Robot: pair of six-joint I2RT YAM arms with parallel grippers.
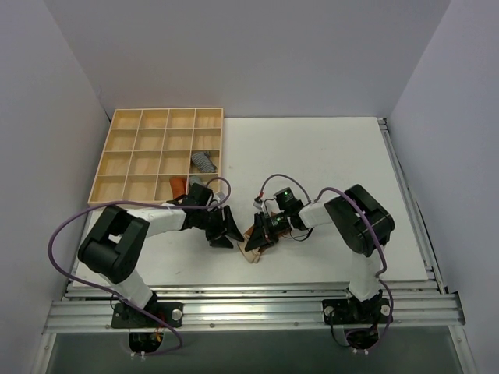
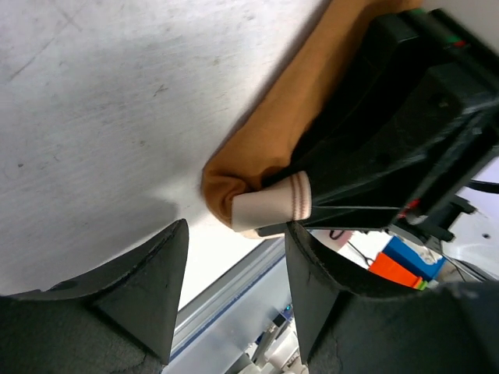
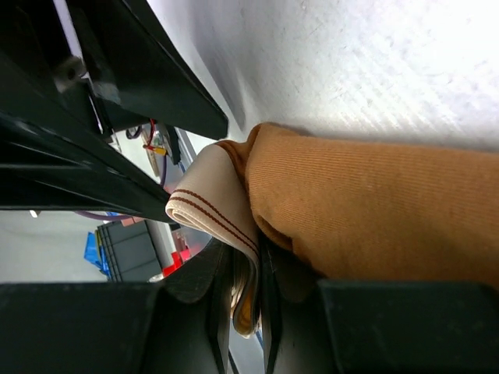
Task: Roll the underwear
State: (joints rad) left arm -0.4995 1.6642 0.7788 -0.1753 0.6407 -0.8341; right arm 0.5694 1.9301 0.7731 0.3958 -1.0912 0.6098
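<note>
soft, floppy underwear [image 3: 374, 210]: right jaws nipped shut on its pale band [image 3: 212, 212], likely the firmest hold; left jaws open, empty beside it.

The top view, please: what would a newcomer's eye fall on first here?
The caramel underwear lies near the front middle of the table, its pale band pinched in the shut right pincer. The left pincer stands open just left of it, holding nothing. At far left, a wooden tray holds a grey roll and an orange roll.
</note>
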